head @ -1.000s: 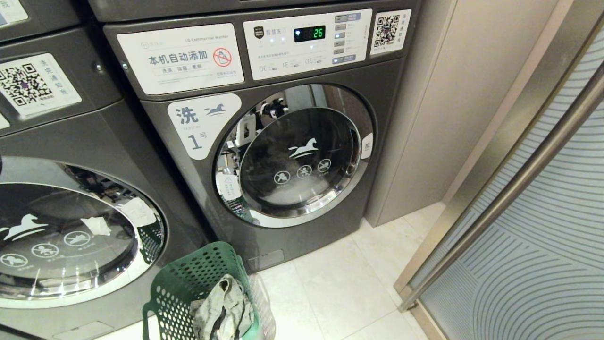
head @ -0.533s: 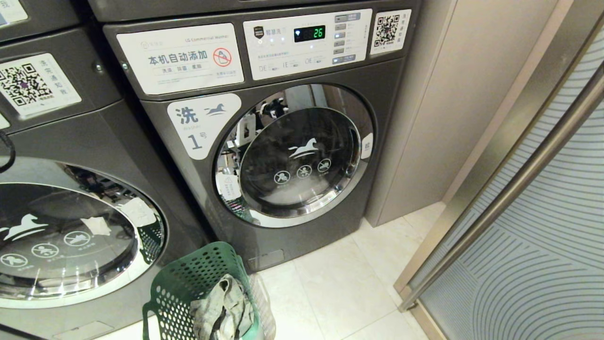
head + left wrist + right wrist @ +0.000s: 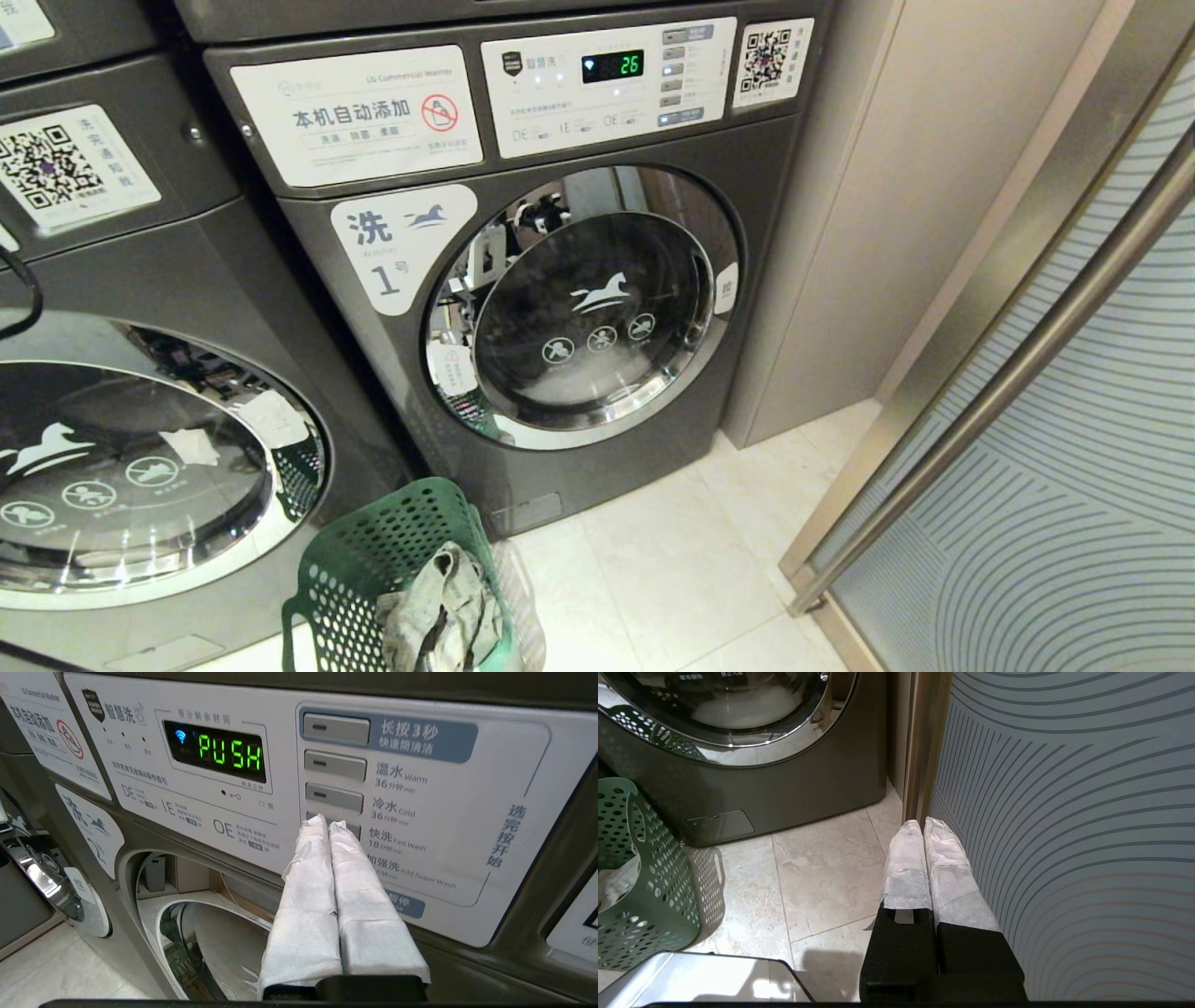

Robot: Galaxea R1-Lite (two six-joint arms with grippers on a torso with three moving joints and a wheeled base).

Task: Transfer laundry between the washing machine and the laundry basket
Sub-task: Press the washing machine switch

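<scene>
1. Now our left gripper (image 3: 328, 822) has its white-wrapped fingers pressed together, tips against a grey button on the control panel (image 3: 420, 807) of the washing machine (image 3: 140, 840), the button beside the "Fast Wash" line
2. On that panel the green display (image 3: 229, 751) reads "PUSH", and below it the machine's round opening (image 3: 205, 933) shows, with the white label marked "2" (image 3: 96, 828) to one side
3. Our right gripper (image 3: 923, 823) hangs low over the pale tiled floor (image 3: 822, 868), its wrapped fingers closed on nothing, close to the patterned glass door (image 3: 1064, 835)
4. From the head camera we see the laundry (image 3: 443, 607) heaped inside the laundry basket (image 3: 373, 551), which stands on the floor in front of the two machines
5. Behind the basket the machine marked "1" (image 3: 579, 308) has its chrome-rimmed door closed and its display showing 26; neither of our grippers shows in this view
</scene>
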